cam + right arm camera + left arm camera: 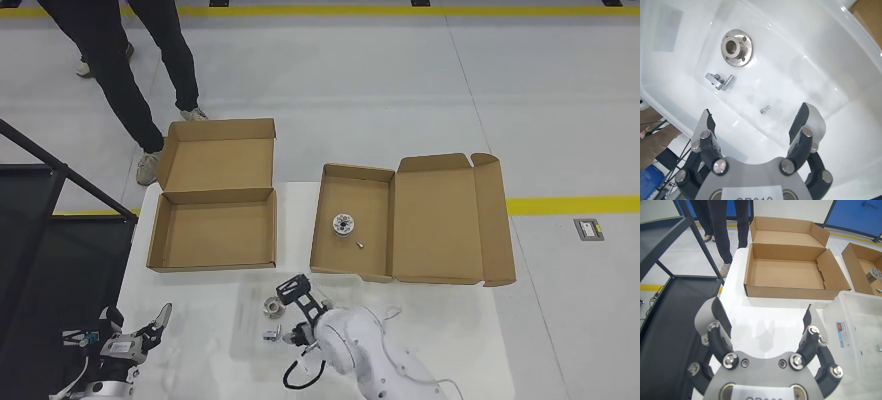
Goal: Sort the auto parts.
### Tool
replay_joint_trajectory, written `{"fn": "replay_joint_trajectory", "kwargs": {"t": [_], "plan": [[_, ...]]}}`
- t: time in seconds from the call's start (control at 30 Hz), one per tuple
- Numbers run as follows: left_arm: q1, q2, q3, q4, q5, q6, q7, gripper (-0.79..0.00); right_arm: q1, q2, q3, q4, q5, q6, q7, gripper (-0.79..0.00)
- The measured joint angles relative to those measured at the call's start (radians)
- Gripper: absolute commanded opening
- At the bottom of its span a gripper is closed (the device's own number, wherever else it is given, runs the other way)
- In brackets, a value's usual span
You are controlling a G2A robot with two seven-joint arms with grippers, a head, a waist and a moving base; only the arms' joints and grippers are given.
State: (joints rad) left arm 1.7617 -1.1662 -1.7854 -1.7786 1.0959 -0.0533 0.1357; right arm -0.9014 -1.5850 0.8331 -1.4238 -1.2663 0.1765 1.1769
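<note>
The right end effector (pixel 756 109) is held wide open, empty, over the clear bin (pixel 810 47) where a flange (pixel 736 50), bracket (pixel 720 81) and pin (pixel 764 110) lie; the left end effector (pixel 762 304), spread empty, is seen between that bin and a black cart (pixel 668 313)

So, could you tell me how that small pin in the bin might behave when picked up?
The pin lies on its side and looks round, so a nudge would probably roll it. It seems smooth metal on a glossy bin floor, so it may slip from the right gripper.
</note>
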Motion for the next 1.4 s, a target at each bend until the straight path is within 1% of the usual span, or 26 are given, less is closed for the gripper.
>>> {"fn": "replay_joint_trajectory", "kwargs": {"t": [0.03,0.07,0.13,0.2,0.27,0.33,0.37,0.5,0.53,0.87,1.13,1.23,1.4], "plan": [[0.0,0.0,0.0,0.0,0.0,0.0,0.0,0.0,0.004,-0.005,-0.007,0.005,-0.005,0.045,0.013,-0.148],[0.0,0.0,0.0,0.0,0.0,0.0,0.0,0.0,0.007,-0.009,-0.011,0.009,-0.009,0.076,0.022,-0.252],[0.0,0.0,0.0,0.0,0.0,0.0,0.0,0.0,0.013,-0.018,-0.021,0.021,-0.021,0.149,0.044,-0.271],[0.0,0.0,0.0,0.0,0.0,0.0,0.0,0.0,0.022,-0.026,-0.033,0.034,-0.021,0.19,0.07,-0.268],[0.0,0.0,0.0,0.0,0.0,0.0,0.0,0.0,0.038,-0.035,-0.042,0.061,-0.018,0.228,0.101,-0.296],[0.0,0.0,0.0,0.0,0.0,0.0,0.0,0.0,0.056,-0.046,-0.049,0.09,-0.002,0.257,0.121,-0.354],[0.0,0.0,0.0,0.0,0.0,0.0,0.0,0.0,0.064,-0.05,-0.048,0.103,0.007,0.266,0.125,-0.397],[0.0,0.0,0.0,0.0,0.0,0.0,0.0,0.0,0.087,-0.063,-0.036,0.152,0.044,0.304,0.115,-0.453],[0.0,0.0,0.0,0.0,0.0,0.0,0.0,0.0,0.093,-0.067,-0.033,0.165,0.058,0.303,0.112,-0.462],[0.0,0.0,0.0,0.0,0.0,0.0,0.0,0.0,0.133,-0.088,-0.021,0.254,0.111,0.323,0.116,-0.449],[0.0,0.0,0.0,0.0,0.0,0.0,0.0,0.0,0.153,-0.101,-0.016,0.307,0.13,0.328,0.107,-0.474],[0.0,0.0,0.0,0.0,0.0,0.0,0.0,0.0,0.158,-0.105,-0.015,0.32,0.131,0.333,0.105,-0.499],[0.0,0.0,0.0,0.0,0.0,0.0,0.0,0.0,0.167,-0.111,-0.01,0.345,0.144,0.331,0.1,-0.502]]}}
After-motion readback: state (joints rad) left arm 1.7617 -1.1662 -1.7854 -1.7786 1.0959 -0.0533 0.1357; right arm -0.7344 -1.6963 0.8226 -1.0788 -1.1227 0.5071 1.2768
